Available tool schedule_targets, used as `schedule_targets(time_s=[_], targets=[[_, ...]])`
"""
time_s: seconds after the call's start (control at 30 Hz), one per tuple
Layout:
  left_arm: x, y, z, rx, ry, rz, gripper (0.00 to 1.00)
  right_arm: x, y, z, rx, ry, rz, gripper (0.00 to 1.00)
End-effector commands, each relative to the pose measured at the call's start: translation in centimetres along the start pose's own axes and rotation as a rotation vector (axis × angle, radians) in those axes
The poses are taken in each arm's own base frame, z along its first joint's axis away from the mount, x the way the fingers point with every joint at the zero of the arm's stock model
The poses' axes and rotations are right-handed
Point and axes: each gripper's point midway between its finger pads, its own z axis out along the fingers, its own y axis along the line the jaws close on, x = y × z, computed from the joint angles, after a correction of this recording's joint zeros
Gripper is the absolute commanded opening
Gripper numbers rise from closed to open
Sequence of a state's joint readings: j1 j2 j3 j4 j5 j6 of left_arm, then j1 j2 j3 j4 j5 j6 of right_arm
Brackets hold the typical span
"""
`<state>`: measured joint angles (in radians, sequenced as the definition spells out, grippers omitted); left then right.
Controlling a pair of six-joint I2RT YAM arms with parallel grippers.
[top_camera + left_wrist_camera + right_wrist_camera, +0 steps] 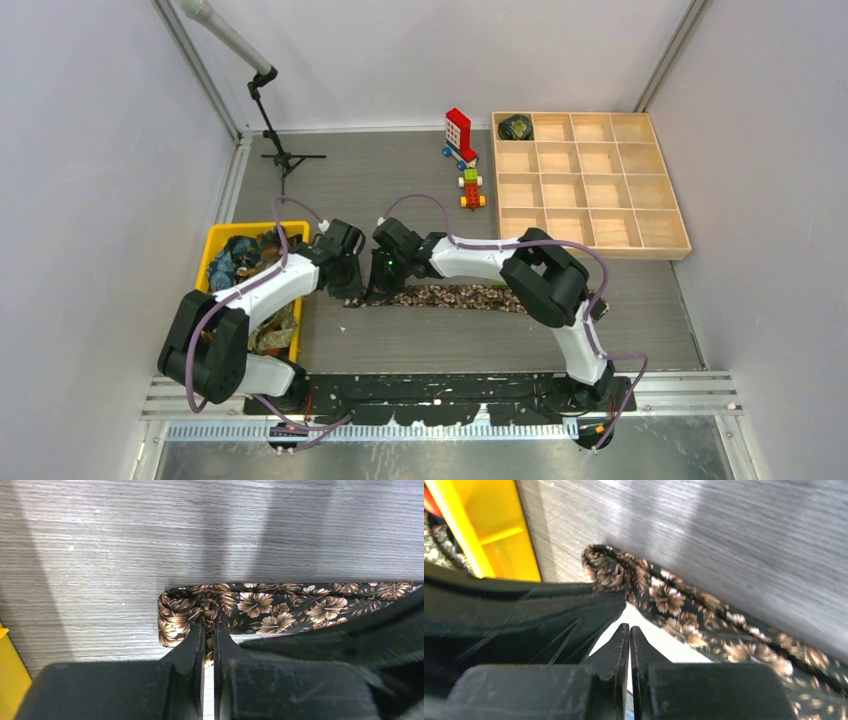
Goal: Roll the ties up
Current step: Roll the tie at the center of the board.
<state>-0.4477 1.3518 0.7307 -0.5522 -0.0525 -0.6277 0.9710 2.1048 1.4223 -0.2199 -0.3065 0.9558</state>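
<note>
From above, a brown-and-black floral tie lies flat on the table, running left to right just beyond the arm bases. The left hand and the right hand are both down at its left end, close together. A yellow bin at the near left holds loose ties. At the far right, a wooden tray has one rolled tie in its far-left compartment, with toy bricks just to its left. In the left wrist view, the left hand is pressed together and pinches the near edge of the tie by its folded-over end. In the right wrist view, the right hand is pressed together just beside the tie. I cannot tell whether it grips fabric. The yellow bin lies beyond.
</note>
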Motion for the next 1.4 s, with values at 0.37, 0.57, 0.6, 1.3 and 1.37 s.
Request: schedule_targets(time_s=[0.37, 0.57, 0.6, 1.3, 1.37], targets=[[-1.9, -2.0, -0.5, 0.021, -0.053, -0.032, 0.33, -1.1, 1.6, -5.5, -0.021, -0.095, -0.041, 0.09], [-2.1, -2.3, -0.9, 0.037, -0.054, -0.043, 0.34, -1.0, 1.8, -5.7, -0.021, -0.096, -0.037, 0.09], [-2.1, -2.5, -0.9, 0.044, -0.055, -0.045, 0.33, -1.0, 1.9, -5.8, -0.024, -0.097, -0.037, 0.09], [-2.4, -1.8, -1.9, 0.093, -0.112, -0.081, 0.18, -1.5, 3.4, -4.1, -0.038, -0.085, -0.024, 0.1], [-2.5, -1.5, -2.1, 0.091, -0.117, -0.087, 0.14, -1.6, 3.5, -4.0, -0.039, -0.085, -0.022, 0.1]])
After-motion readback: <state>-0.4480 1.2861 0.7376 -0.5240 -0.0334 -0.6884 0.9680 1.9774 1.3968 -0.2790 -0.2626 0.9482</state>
